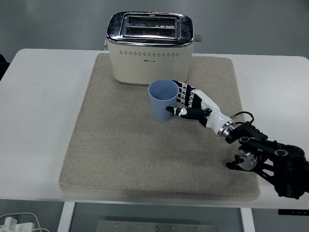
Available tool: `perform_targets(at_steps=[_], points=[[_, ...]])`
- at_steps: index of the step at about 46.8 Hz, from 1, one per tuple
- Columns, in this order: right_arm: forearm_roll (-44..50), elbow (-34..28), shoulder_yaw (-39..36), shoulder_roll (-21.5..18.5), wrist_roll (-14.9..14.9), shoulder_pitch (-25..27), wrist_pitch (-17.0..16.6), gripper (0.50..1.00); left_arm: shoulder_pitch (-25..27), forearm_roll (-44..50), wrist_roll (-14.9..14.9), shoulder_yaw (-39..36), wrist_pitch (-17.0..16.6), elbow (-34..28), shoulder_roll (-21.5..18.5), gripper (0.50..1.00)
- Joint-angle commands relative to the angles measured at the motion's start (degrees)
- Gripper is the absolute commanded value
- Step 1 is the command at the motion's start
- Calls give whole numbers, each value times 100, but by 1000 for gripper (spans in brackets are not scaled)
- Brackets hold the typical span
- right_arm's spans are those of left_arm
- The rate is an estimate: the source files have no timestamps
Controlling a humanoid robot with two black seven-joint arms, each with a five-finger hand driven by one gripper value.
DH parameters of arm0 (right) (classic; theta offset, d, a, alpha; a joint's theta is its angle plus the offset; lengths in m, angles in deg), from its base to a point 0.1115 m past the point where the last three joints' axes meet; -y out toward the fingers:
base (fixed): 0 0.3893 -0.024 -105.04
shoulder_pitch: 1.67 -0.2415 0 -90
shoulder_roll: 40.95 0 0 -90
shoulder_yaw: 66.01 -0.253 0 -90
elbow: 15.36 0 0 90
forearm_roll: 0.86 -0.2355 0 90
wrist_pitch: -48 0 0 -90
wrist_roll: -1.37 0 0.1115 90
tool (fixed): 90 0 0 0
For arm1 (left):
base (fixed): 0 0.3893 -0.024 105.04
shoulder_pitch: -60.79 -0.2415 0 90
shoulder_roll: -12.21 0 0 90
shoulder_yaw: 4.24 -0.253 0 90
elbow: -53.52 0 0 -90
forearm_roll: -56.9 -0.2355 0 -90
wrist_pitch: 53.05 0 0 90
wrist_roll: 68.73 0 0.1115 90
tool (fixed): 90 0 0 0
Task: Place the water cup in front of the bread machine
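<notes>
Black right arm (270,162) at lower right, white right hand (195,104) beside blue water cup (162,100), fingers (179,111) loosely extended against cup wall, grasp not confirmable, cup upright on beige mat (120,145), just before cream bread machine (150,47), white table (38,121) beneath.

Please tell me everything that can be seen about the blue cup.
The blue cup is a plain, light blue tumbler without a handle, probably plastic, wider at the rim than at the base. It looks empty and stands roughly upright on the beige mat, just in front of the cream toaster, a little right of its middle, not touching it. The right robot hand is against its right side, thumb in front and fingers behind.
</notes>
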Motion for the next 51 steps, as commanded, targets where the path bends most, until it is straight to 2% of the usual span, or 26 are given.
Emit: perform_targets(at_steps=[1,51], points=[[0,1,-6,1,-1,1,0,924,0,6,0,1,0,0,0,1000],[0,-25,-6,265,52,62,-88,924,0,6,0,1,0,0,0,1000]])
